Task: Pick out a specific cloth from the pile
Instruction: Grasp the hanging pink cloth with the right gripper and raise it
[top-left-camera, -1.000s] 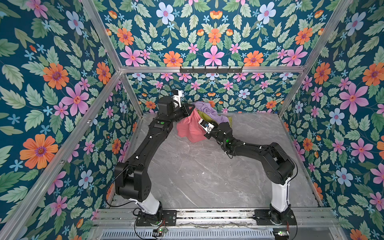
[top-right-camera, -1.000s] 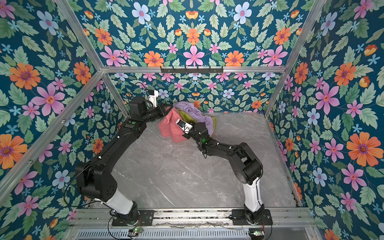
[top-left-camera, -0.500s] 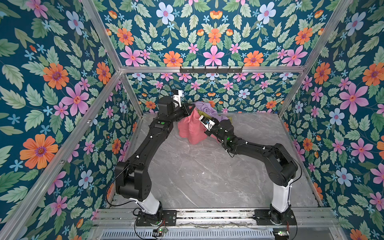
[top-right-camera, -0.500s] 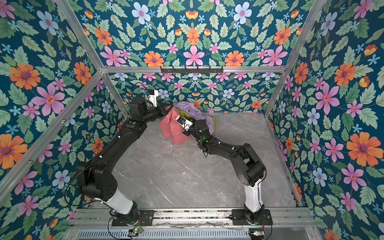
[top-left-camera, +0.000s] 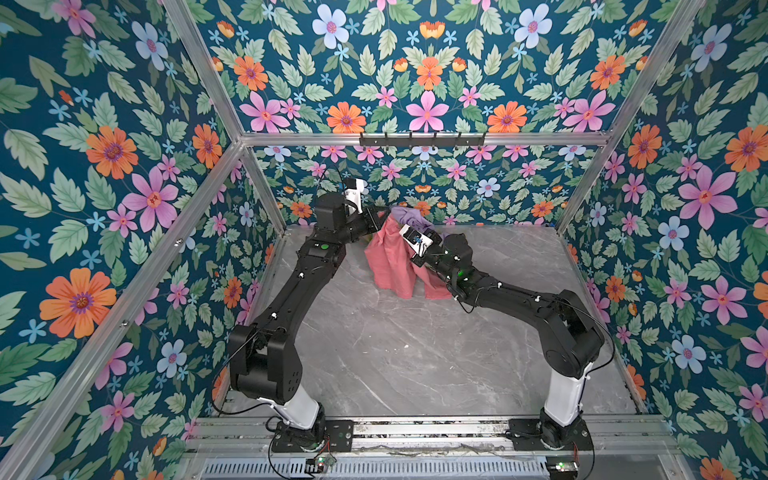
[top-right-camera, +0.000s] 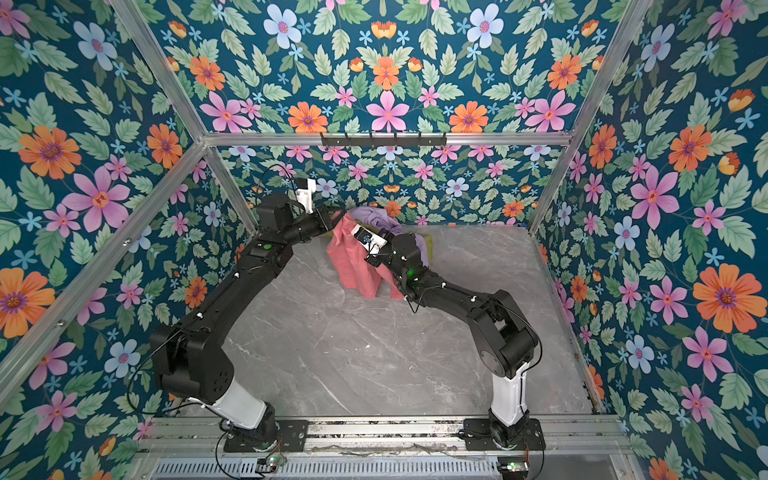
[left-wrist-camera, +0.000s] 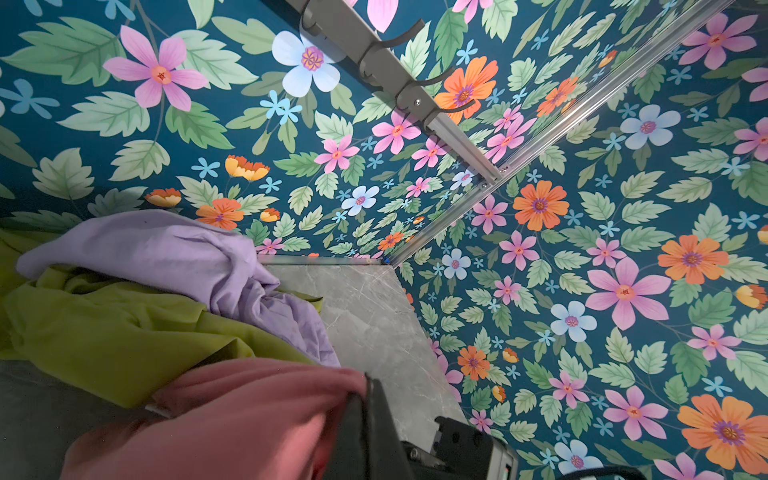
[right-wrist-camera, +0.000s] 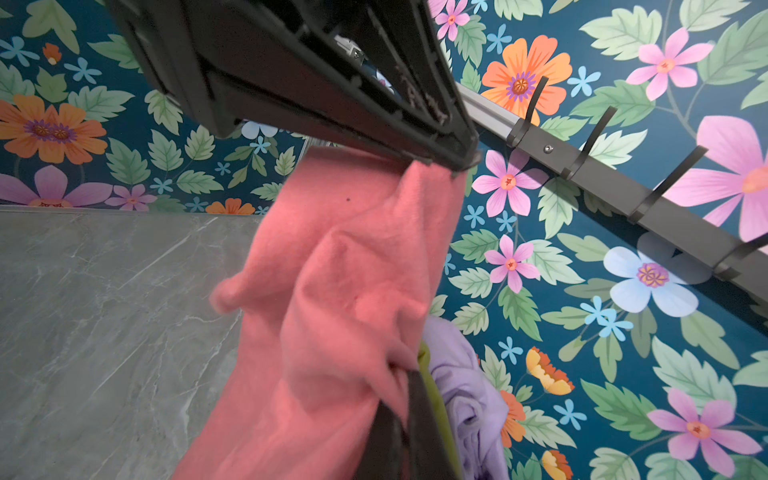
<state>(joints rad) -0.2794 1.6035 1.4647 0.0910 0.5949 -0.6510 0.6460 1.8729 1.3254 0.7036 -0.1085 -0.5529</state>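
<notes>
Both claws are clamped shut on the cloth (top-left-camera: 390, 262). It hangs as a salmon-pink curtain between them at the 12 o'clock end of the desk (top-left-camera: 415, 353), just on the 6 o'clock side of the pile (top-left-camera: 411, 218). The left claw (left-wrist-camera: 368, 386) pinches a bunched upper edge at the cloth's 11 o'clock. The right claw (right-wrist-camera: 399, 374) pinches a fold at its 3 o'clock. The lower hem appears to reach the desk.

The main risk is at the right claw. In the right wrist view a strip of the olive-green cloth (left-wrist-camera: 104, 332) lies right against that claw's finger, with the lilac cloth (left-wrist-camera: 187, 257) just behind it. I cannot tell whether any olive fabric is caught inside the pinch. If it is, pulling toward 6 o'clock would probably drag a 2nd cloth out with the pink one.

A 2nd risk is the grips themselves. Each claw holds only a small gather near an edge, so if the 2 arms spread apart or move unevenly, the fabric could go taut and slide out of 1 pinch.

A 3rd risk is the hem. If it trails on the desk it could fold under and add drag.
</notes>
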